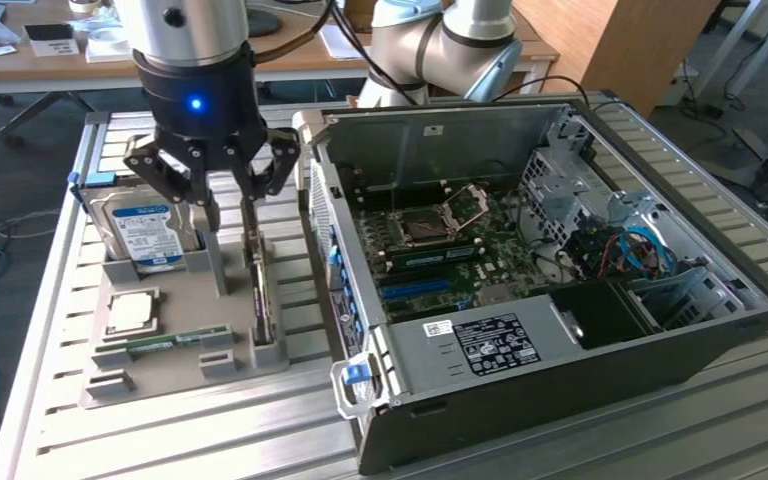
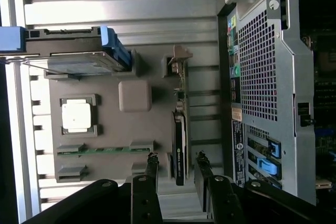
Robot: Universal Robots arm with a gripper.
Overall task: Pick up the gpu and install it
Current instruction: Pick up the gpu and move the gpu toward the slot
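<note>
The gpu [image 1: 261, 292] stands on edge in a slot of the grey fixture tray [image 1: 211, 312], a thin card with a green board and dark face. In the wrist view the gpu [image 2: 180, 129] appears edge-on, its metal bracket at the far end. My gripper [image 1: 224, 222] hangs just above the card's end nearer the arm. It is open, with one finger on each side of the card's line and a gap to both faces. The wrist view has the gripper [image 2: 177, 165] straddling the card's near end.
The tray [image 2: 110, 127] also holds a blue-labelled hard drive [image 1: 144, 225], a CPU [image 1: 131, 312] and a green memory stick [image 1: 171, 342]. An open computer case [image 1: 491, 340] with its motherboard [image 1: 451, 250] lies close to the tray, on the exterior view's right. Both rest on a slatted metal table [image 1: 224, 430].
</note>
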